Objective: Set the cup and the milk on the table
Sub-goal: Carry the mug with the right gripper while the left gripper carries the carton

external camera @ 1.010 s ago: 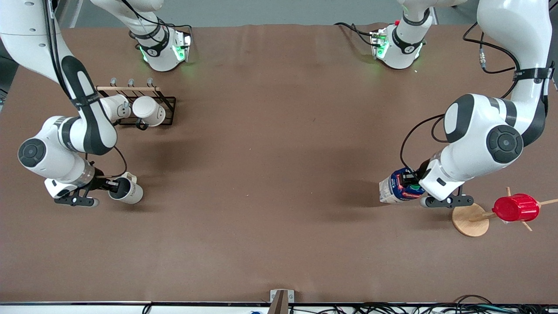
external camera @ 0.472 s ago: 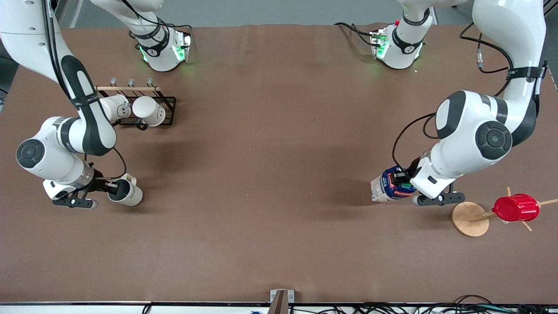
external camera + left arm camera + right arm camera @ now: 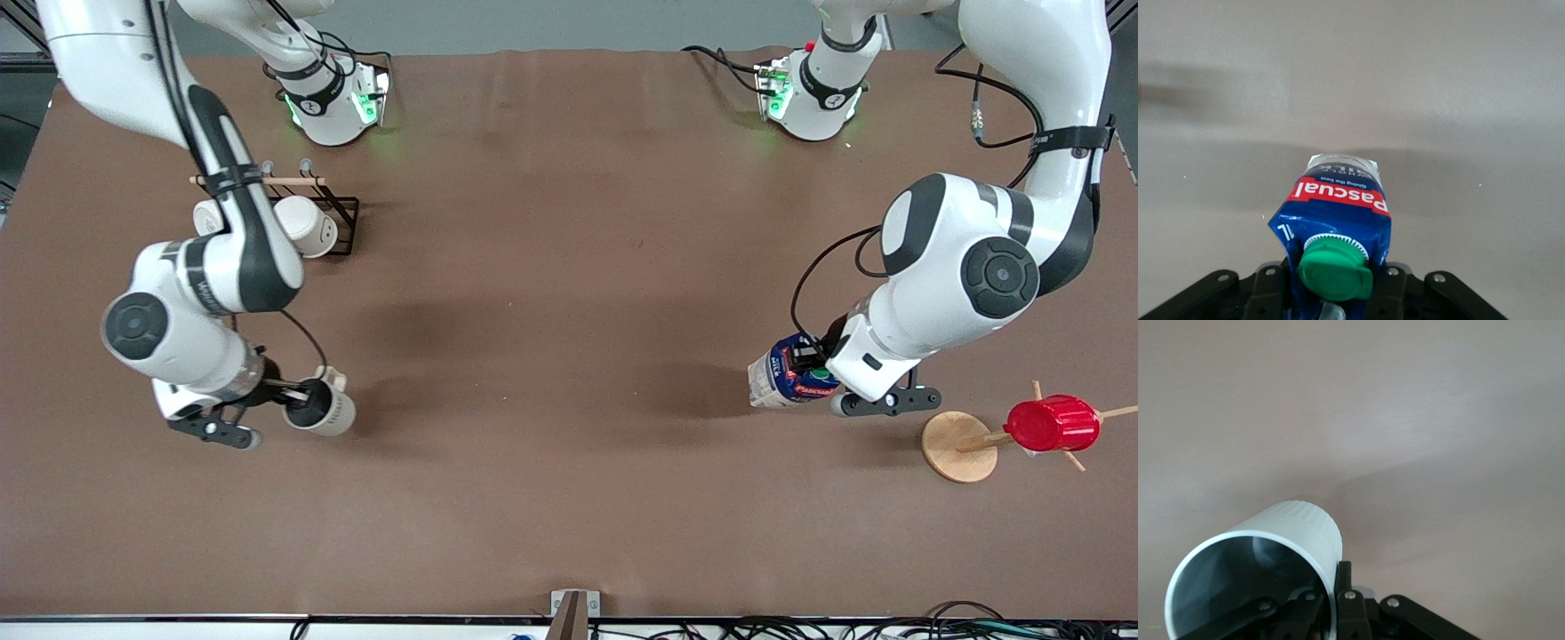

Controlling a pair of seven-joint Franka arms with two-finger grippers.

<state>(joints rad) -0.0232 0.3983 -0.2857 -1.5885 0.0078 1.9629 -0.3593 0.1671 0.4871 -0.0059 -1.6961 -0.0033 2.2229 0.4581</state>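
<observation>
My right gripper [image 3: 286, 397] is shut on the rim of the cup [image 3: 322, 409], a cream-white mug with a dark inside, and holds it tilted above the brown table [image 3: 551, 356] at the right arm's end. In the right wrist view the cup [image 3: 1265, 567] fills the lower part, one finger inside and one outside its wall. My left gripper [image 3: 816, 366] is shut on the top of the milk [image 3: 787, 375], a carton with blue top, green cap and red label, held tilted over the table at the left arm's end. The left wrist view shows the milk [image 3: 1335, 220] between the fingers.
A black wire rack [image 3: 333, 213] with a wooden bar holds two whiter mugs [image 3: 305, 226] under the right arm. A round wooden stand [image 3: 958, 447] with pegs carries a red ribbed cup [image 3: 1052, 423] beside the left gripper. The table's middle is bare brown surface.
My right arm has carried the cup toward the table's middle and a little nearer the front camera. My left arm has shifted the milk slightly toward the middle.
</observation>
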